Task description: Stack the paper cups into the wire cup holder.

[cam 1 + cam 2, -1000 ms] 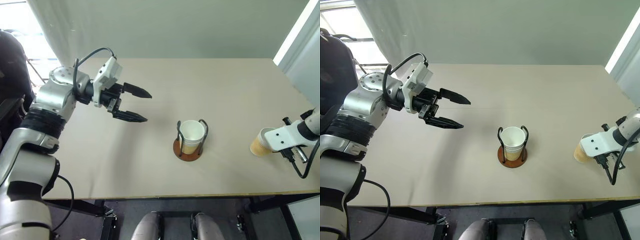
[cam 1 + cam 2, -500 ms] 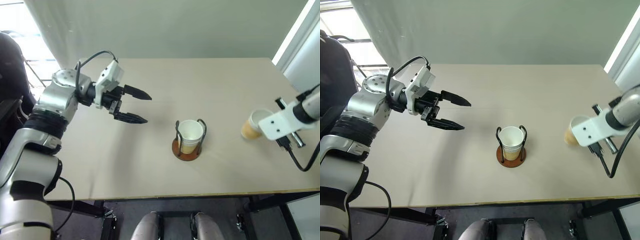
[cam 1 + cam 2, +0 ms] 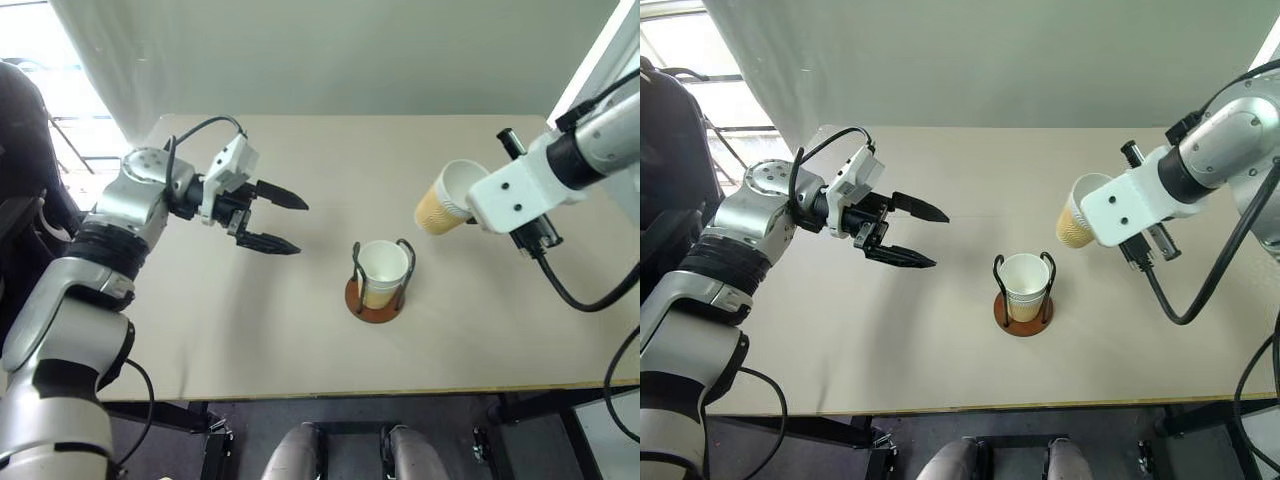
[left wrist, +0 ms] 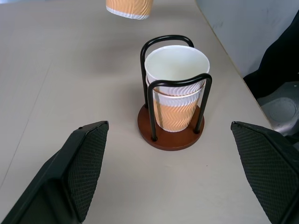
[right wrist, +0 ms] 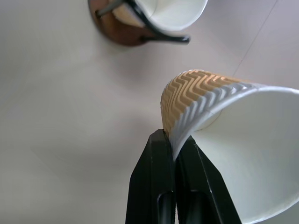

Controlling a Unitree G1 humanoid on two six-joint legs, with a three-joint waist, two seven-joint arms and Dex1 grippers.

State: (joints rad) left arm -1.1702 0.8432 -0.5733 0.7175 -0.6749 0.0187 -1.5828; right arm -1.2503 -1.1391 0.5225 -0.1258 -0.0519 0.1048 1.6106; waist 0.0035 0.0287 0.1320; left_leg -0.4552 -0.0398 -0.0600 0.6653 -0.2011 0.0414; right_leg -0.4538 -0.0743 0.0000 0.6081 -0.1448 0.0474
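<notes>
The right gripper [image 5: 174,154], pinched shut on a tilted tan ribbed paper cup's [image 3: 443,203] rim, holds it above and right of the black wire cup holder [image 3: 379,282]; the left gripper [image 3: 285,222] gapes empty.

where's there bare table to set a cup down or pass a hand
Bare table runs along the near edge, before the wire cup holder, and along the far edge. Crowded: the right gripper holds a paper cup near the holder; the open left gripper hangs left of it.

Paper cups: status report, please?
Right gripper shut on third paper cup, in air. Left gripper open, empty. Two cups in wire cup holder. Nothing blocking.
</notes>
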